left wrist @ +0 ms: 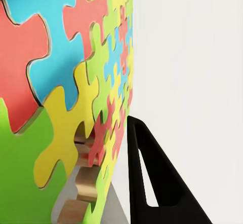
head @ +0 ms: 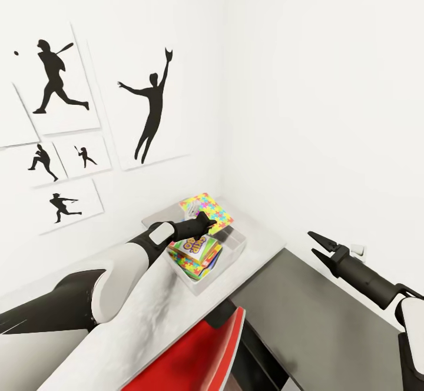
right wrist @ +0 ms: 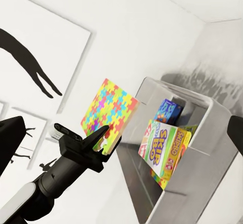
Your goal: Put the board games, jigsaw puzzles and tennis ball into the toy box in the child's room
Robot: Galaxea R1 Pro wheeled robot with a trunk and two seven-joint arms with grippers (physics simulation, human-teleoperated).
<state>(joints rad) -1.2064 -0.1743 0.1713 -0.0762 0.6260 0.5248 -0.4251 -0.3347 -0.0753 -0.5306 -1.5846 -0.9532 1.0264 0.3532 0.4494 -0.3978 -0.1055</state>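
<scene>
1. The white wall (head: pixel 330 96) fills most of my head view, with black silhouette sports pictures (head: pixel 150 108) hanging from about 9 to 11 o'clock.
2. The table (head: pixel 147 314) runs from 7 o'clock up toward the room corner near centre, and a red chair (head: pixel 200 355) sits at 6 o'clock against its front edge.
3. A dark grey surface (head: pixel 306 308) lies at about 5 o'clock, beside the table's end.
4. My left arm (head: pixel 76 302) reaches from 8 o'clock over the table toward the toy box (head: pixel 235 249), which stands on the table just below centre, near the corner.
5. My right gripper (head: pixel 321 248) hangs in the air at 4 o'clock, well apart from the box, its two fingers spread with nothing between them.
6. In the toy box I see the green, yellow and red "SKIP BO" board game (head: pixel 197 247) leaning upright, and in the right wrist view a smaller blue board game (right wrist: pixel 168 111) behind it.
7. A jigsaw puzzle (head: pixel 197 268) lies low in the box under the lettered game.
8. My left gripper (head: pixel 207 223) pinches the other jigsaw puzzle (head: pixel 207 209) by its edge, holding it tilted over the box's far rim.
9. In the left wrist view one black finger (left wrist: pixel 152 183) sits against that tile.
</scene>
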